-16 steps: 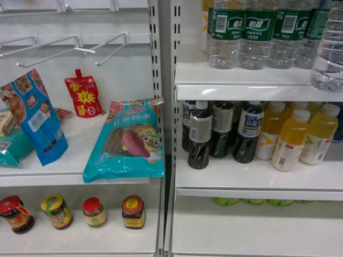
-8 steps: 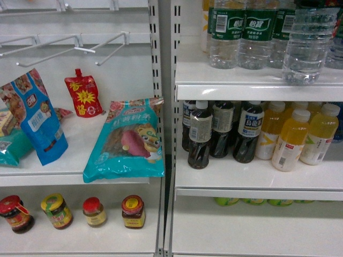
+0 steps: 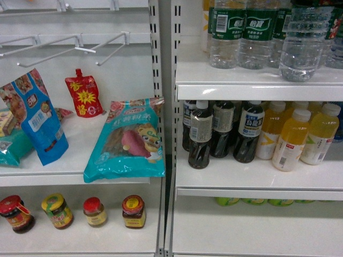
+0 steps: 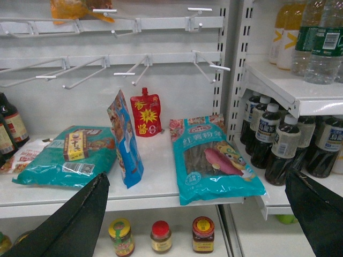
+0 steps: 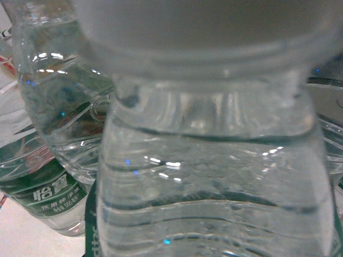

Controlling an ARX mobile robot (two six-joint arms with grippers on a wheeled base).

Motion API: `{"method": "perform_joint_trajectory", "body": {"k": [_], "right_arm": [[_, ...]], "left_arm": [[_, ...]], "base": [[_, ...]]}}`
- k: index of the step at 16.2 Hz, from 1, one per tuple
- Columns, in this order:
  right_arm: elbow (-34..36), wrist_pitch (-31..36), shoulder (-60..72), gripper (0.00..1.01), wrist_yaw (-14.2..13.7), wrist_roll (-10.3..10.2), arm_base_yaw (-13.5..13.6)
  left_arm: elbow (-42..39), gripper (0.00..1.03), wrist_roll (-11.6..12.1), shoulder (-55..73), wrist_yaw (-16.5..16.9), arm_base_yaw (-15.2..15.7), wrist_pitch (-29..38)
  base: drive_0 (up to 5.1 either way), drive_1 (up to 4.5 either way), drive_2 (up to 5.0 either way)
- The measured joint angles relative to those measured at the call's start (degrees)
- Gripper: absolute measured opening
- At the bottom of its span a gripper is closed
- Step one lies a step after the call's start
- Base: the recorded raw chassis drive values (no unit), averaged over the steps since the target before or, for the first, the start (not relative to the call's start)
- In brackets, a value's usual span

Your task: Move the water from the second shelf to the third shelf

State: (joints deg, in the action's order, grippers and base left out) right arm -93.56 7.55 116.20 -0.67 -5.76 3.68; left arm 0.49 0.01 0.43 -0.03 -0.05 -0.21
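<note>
One water bottle takes the eye, clear and ribbed, up at the front edge of the top right shelf, toward its right end. Its base sits level with that front edge, and I cannot tell whether it rests there or hangs just above. It fills the right wrist view: pale cap on top, neck below, a sliver of green label low down. The right gripper's fingers show in no view, so I cannot tell its grip.

Just behind and to the left stands a row of green-labelled bottles. On the shelf below, dark drink bottles crowd the left end and yellow drink bottles the right.

Over in the left bay, a teal bag leans at the right end of its shelf with a corner past the front edge. A red spout pouch stands at the back and a blue pouch toward the left. Four jars line the shelf beneath.

The left gripper hangs before that left bay, fingers spread wide, gripping nothing.
</note>
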Motion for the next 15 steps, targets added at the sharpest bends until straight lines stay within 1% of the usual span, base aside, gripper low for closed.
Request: {"method": "perform_joint_trajectory", "body": {"k": [3,7,10,12,13,14,15], "right_arm": [[-2.7,-0.6,2.0,0.43,-1.5,-0.4,-0.1],[-2.9,-0.3,2.3,0.43,-2.6,-0.7,-0.3],[-2.5,1.9,2.7,0.43,-2.6,-0.6,-0.3],[-2.4,1.9,2.7,0.43,-2.8,-0.6,-0.3],[-2.2,2.2,2.7,0.44,-2.8,-0.6,-0.3],[-1.9,2.5,2.7,0.6,-3.0,-0.7,-0.4],[-1.8,3.3,2.7,0.72,-3.1,-0.7,-0.4]], "left_arm": [[0.0,0.98,0.0,0.0,0.0,0.0,0.0],[0.0,0.98,0.0,0.0,0.0,0.0,0.0],[0.0,0.98,0.0,0.0,0.0,0.0,0.0],[0.0,0.98,0.0,0.0,0.0,0.0,0.0],[0.0,0.98,0.0,0.0,0.0,0.0,0.0],[0.0,0.98,0.0,0.0,0.0,0.0,0.0],[0.0,0.98,0.0,0.0,0.0,0.0,0.0]], "base": [[0.0,0.0,0.0],[0.0,0.0,0.0],[0.0,0.0,0.0],[0.0,0.0,0.0],[0.0,0.0,0.0],[0.0,0.0,0.0],[0.0,0.0,0.0]]}}
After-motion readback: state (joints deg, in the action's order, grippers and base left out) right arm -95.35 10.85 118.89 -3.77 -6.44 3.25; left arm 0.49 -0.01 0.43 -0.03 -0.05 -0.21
